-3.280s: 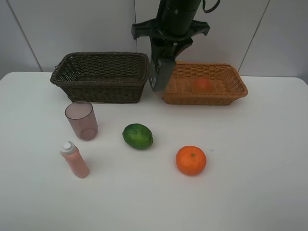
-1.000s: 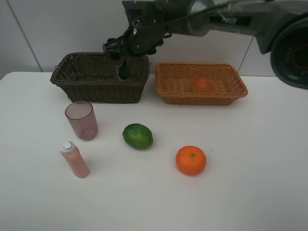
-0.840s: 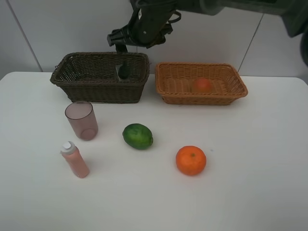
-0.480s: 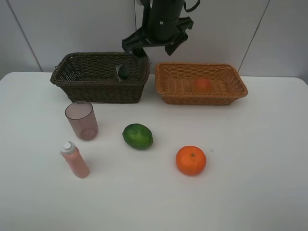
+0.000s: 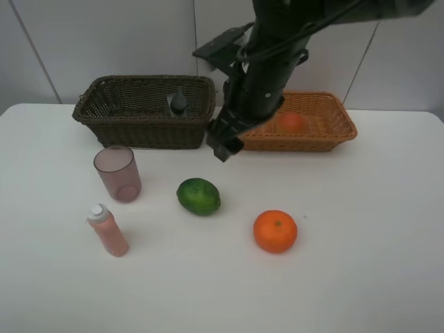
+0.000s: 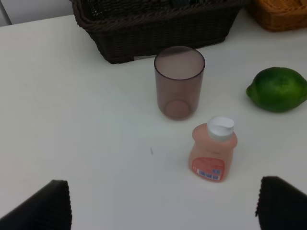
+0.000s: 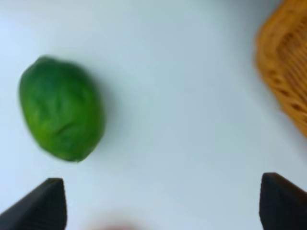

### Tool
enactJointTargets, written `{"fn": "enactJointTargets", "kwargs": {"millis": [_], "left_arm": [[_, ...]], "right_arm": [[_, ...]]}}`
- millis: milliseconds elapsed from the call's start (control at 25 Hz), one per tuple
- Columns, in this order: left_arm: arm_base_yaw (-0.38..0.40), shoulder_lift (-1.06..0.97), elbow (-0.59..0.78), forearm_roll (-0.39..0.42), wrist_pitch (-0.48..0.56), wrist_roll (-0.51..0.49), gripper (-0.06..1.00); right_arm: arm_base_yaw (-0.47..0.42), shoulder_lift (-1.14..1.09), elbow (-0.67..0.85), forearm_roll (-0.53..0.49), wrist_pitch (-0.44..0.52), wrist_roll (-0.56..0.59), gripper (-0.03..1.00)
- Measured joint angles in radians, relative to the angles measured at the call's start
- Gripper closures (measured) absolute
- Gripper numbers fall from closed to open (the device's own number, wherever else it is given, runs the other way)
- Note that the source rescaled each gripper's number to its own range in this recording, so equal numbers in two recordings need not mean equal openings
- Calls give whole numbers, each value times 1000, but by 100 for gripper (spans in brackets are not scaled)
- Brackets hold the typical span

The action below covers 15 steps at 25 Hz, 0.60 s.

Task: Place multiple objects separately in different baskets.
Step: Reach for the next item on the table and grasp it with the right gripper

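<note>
The dark brown basket at the back left holds the dark grey bottle. A peach lies in the orange-tan basket beside it. On the table stand the mauve cup and the pink bottle, with the lime and the orange lying to their right. My right gripper hangs open and empty in front of the gap between the baskets, above and behind the lime. My left gripper is open and empty, near the pink bottle and the cup.
The white table ends at a pale wall behind the baskets. The right arm slants down from the top of the high view, across the tan basket's left end. The lime shows at the edge of the left wrist view.
My right arm has swung away from above the dark basket and come down forward toward the lime. The dark grey bottle stays in the dark basket. The other objects have not moved.
</note>
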Motion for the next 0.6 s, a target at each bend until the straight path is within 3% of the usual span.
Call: {"fn": "enactJointTargets", "kwargs": {"millis": [200, 360, 600], "left_arm": [[0, 0, 0, 0, 0, 0, -6], [0, 0, 0, 0, 0, 0, -6], [0, 0, 0, 0, 0, 0, -6]], "right_arm": [[39, 3, 85, 101, -75, -113, 14], [56, 46, 87, 124, -152, -131, 0], [57, 134, 86, 146, -216, -134, -3]]}}
